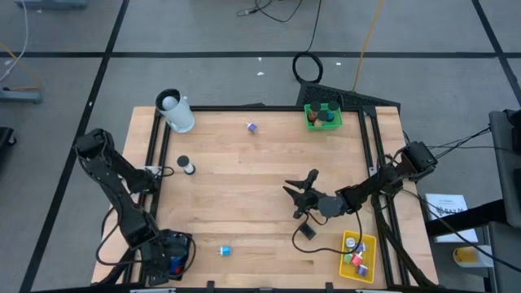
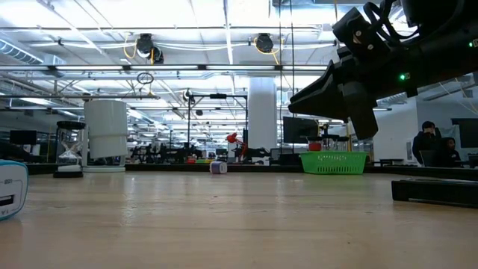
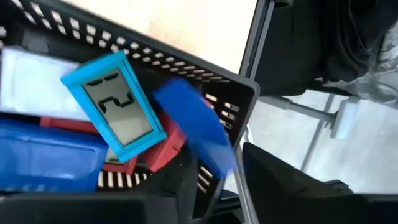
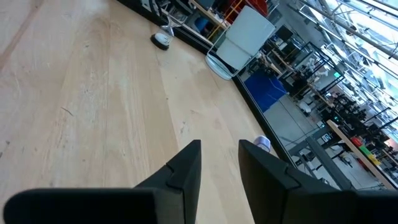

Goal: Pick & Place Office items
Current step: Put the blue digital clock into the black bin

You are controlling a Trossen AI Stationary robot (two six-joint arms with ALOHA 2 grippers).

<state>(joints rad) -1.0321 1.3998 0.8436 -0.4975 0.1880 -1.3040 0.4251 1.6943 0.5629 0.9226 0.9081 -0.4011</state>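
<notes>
My left gripper [image 3: 217, 163] hangs open over the near-left black mesh tray [image 1: 167, 256]. In that tray lie blue blocks [image 3: 43, 158], a red block [image 3: 165, 146] and a teal piece with a grey display [image 3: 115, 106]. A blurred blue block [image 3: 193, 127] shows just past the fingertips, over the tray's corner. My right gripper [image 1: 299, 185] hovers open above the table's right half, holding nothing. A black piece [image 1: 307, 231] lies on the wood near it. A teal piece [image 1: 225, 251] rests by the near edge and a small purple piece [image 1: 251, 127] far back.
The green tray [image 1: 323, 115] with dark discs stands at the far right, and the yellow tray [image 1: 358, 254] with small pieces at the near right. The white cup [image 1: 175, 111] is at the far left corner, and a small hourglass-like piece [image 1: 186, 165] lies nearer. Bare wood spans the middle.
</notes>
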